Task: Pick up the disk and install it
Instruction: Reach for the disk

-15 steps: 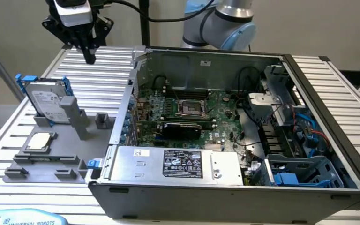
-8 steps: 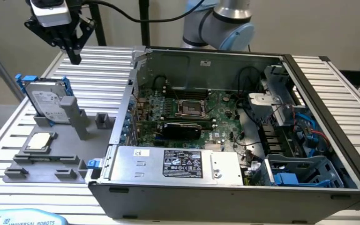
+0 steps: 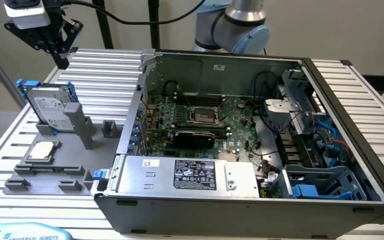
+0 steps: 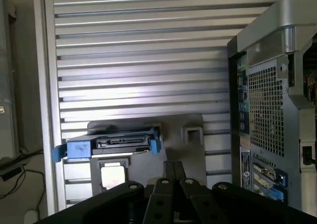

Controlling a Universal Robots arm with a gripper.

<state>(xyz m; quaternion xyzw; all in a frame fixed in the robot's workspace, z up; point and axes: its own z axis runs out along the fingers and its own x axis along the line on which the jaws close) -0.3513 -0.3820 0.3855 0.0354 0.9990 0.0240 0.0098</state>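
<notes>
arm (image 3: 237, 22) – silver-grey joint housings, pale blue end caps. tool (image 3: 62, 63) – matte black linkage fingers, round pivot pins (image 4: 132, 186), white block (image 3: 26, 15) mounted on top, black cable (image 3: 129, 21) looping back to arm.

Probably a robotics lab: slatted aluminium bench (image 3: 105, 70), opened computer case (image 3: 245, 215).

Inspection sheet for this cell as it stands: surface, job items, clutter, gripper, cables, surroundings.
Surface: ribbed aluminium table carrying a grey plastic fixture and an open grey computer case.
Job's things: silver hard drive with white label and blue rails, upright in the fixture, not yet picked.
Clutter: small square silver CPU chip flat on the fixture.
Gripper: black gripper hovers above the drive, holding nothing.
Cables: black cable to the wrist; blue cables inside the case.
Surroundings: beige wall.
</notes>
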